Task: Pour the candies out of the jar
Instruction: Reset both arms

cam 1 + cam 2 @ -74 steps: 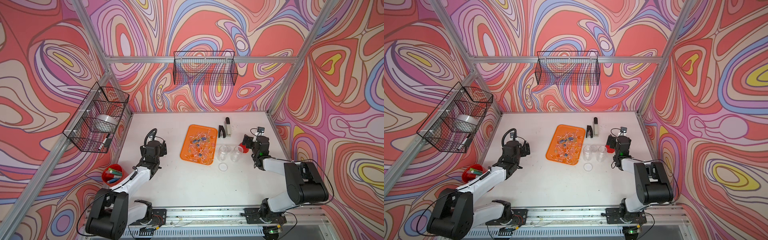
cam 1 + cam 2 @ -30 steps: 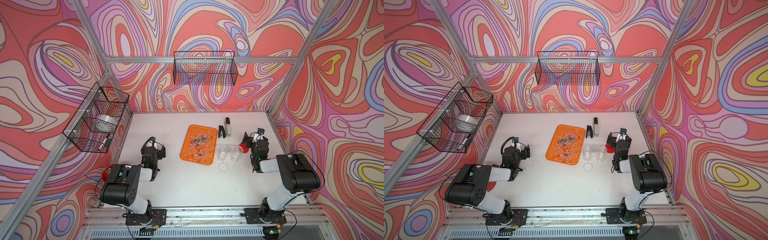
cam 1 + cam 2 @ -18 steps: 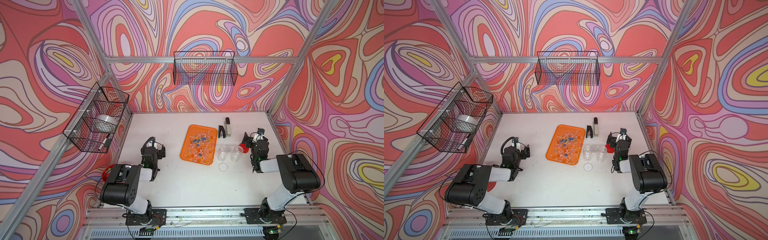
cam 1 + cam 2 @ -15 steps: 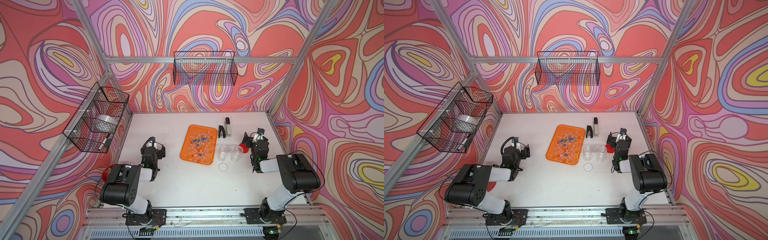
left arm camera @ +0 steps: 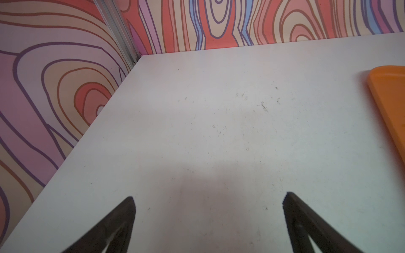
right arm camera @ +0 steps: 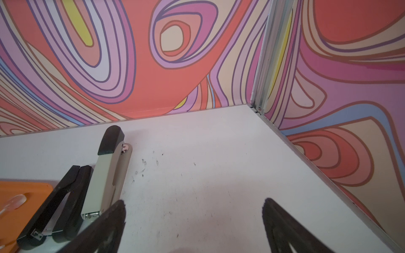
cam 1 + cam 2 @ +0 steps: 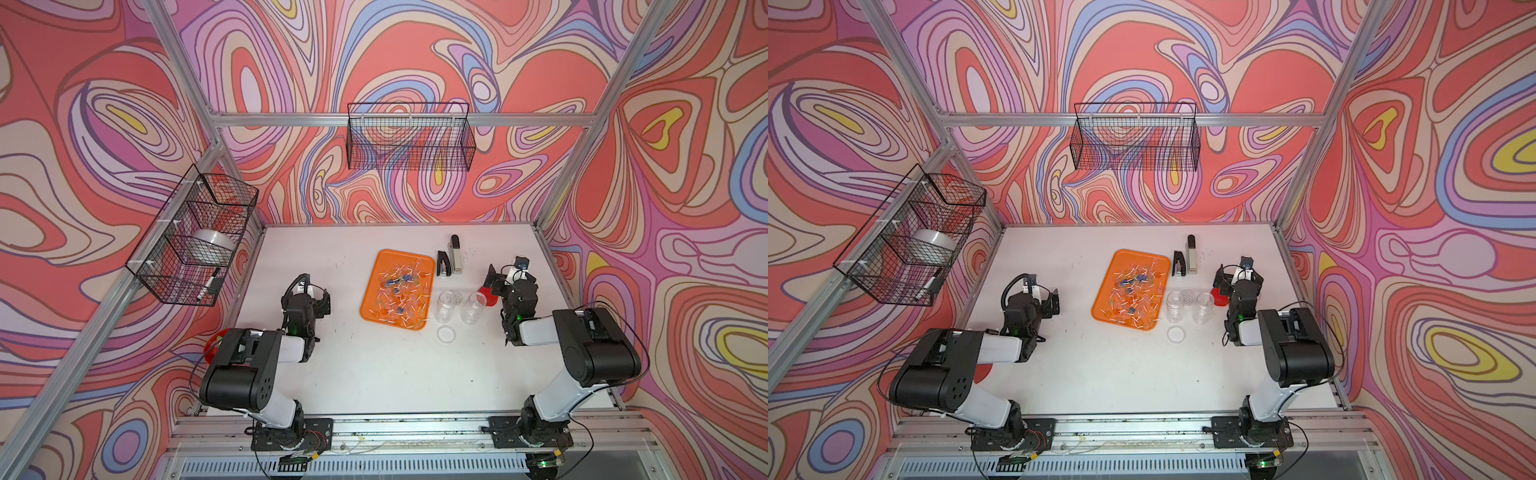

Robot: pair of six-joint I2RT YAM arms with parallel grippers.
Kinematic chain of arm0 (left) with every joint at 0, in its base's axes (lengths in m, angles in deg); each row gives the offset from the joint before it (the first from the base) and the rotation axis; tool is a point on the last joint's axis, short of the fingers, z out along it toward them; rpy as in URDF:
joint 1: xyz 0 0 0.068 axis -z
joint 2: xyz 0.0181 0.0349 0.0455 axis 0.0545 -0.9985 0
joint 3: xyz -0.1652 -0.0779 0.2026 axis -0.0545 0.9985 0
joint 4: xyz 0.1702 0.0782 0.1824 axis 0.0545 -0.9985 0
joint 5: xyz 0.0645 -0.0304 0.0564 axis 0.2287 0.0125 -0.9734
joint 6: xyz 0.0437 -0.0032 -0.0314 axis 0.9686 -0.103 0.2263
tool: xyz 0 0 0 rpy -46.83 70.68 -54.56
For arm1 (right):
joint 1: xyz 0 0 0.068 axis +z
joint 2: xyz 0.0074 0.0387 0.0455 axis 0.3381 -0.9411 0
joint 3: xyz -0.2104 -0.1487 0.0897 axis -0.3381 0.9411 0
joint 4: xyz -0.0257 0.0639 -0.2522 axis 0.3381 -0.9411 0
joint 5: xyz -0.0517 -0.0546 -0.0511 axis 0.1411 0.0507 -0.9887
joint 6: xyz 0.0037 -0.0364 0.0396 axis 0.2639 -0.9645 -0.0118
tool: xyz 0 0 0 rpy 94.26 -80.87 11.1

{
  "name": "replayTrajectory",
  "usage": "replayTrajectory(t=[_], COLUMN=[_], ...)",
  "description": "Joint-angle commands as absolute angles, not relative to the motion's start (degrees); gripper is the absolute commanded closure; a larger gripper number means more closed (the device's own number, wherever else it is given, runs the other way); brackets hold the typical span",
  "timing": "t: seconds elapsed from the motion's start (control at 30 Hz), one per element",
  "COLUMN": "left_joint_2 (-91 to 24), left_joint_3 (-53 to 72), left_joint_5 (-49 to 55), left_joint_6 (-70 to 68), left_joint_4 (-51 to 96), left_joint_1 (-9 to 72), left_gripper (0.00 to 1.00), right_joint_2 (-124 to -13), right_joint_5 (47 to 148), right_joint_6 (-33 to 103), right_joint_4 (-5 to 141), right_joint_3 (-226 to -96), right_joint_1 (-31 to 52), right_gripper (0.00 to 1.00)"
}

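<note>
Jaws of the left gripper (image 5: 208, 196) stand wide apart with nothing between them, low over the white, scuffed tabletop (image 5: 219, 131). The right gripper (image 6: 194, 201) is spread just as wide and is also empty. In both top views a small red object (image 7: 483, 293) sits just beside it, partly hidden, and whether the two touch cannot be told.

Between the arms lies a flat orange plastic tray (image 7: 368, 303). The candies (image 7: 400, 291), small clear-wrapped sweets on short white sticks, a few of them blue, lie scattered across it. Two clear jars (image 7: 445, 309) stand upright on the table just beside the tray, on the side toward the right arm. A clear round lid (image 7: 446, 333) lies flat in front of them. Behind the jars a black stapler (image 7: 442, 264) and a grey stapler with a black head (image 7: 456, 257) lie side by side.

Swirling red, pink and purple walls (image 7: 415, 62) on aluminium framing enclose the table. One black wire basket (image 7: 409, 141) hangs on the back wall and a second wire basket (image 7: 195, 245) hangs on the left wall.

The left wrist view takes in bare table, a wall corner and one edge of the tray. The right wrist view shows both staplers up close and a tray corner with one clear wrapper. Jars, lid and baskets appear in the top views alone.
</note>
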State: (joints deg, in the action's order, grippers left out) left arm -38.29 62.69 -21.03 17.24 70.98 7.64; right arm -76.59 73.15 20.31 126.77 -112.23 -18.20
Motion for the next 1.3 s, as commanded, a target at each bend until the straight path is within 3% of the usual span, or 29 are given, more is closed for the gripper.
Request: replayTrajectory(t=[0.0, 0.13, 0.17, 0.23, 0.27, 0.33, 0.4, 0.53, 0.6, 0.67, 0.7, 1.27], left_joint_2=[-38.8, -38.8, -38.8, -38.2, -38.4, -38.3, -38.4, -38.3, -38.4, -38.4, -38.5, -38.6], left_joint_3=[62.8, 62.6, 61.6, 61.2, 61.2, 61.2, 61.2, 61.2, 61.4, 61.8, 61.6, 60.6], left_joint_5=[-22.6, -22.5, -21.7, -18.9, -18.8, -18.9, -18.9, -18.9, -19.1, -19.6, -19.6, -14.6], left_joint_6=[17.2, 17.0, 16.4, 15.4, 15.5, 15.5, 15.5, 15.5, 15.6, 15.6, 15.7, 15.7], left_joint_4=[74.7, 74.0, 72.4, 70.2, 70.8, 70.6, 70.9, 70.8, 71.0, 71.8, 71.6, 69.5], left_joint_1=[8.2, 8.0, 7.1, 5.9, 5.8, 5.8, 5.8, 5.9, 5.9, 6.1, 6.1, 5.0], left_gripper=[0.0, 0.0, 0.0, 0.0, 0.0, 0.0, 0.0, 0.0, 0.0, 0.0, 0.0, 0.0], right_joint_2=[-78.3, -78.4, -78.4, -78.4, -78.4, -78.4, -78.4, -78.4, -78.4, -78.4, -78.4, -78.4], right_joint_5=[73.5, 74.2, 74.4, 75.7, 75.7, 75.7, 75.7, 75.6, 75.6, 75.6, 75.6, 75.6], right_joint_6=[20.6, 20.8, 20.7, 20.3, 20.3, 20.3, 20.3, 20.2, 20.2, 20.2, 20.2, 20.2], right_joint_4=[123.2, 122.6, 122.7, 122.1, 122.1, 122.1, 122.2, 122.3, 122.4, 122.4, 122.4, 122.3], right_joint_3=[-110.7, -110.9, -110.9, -111.2, -111.1, -111.1, -111.1, -111.0, -111.0, -111.0, -111.0, -111.0], right_joint_1=[-18.4, -18.4, -18.4, -18.4, -18.4, -18.4, -18.4, -18.4, -18.4, -18.4, -18.4, -18.4], right_gripper=[0.02, 0.02, 0.18, 0.73, 0.9, 0.99, 0.97, 0.74, 0.49, 0.14, 0.02, 0.02])
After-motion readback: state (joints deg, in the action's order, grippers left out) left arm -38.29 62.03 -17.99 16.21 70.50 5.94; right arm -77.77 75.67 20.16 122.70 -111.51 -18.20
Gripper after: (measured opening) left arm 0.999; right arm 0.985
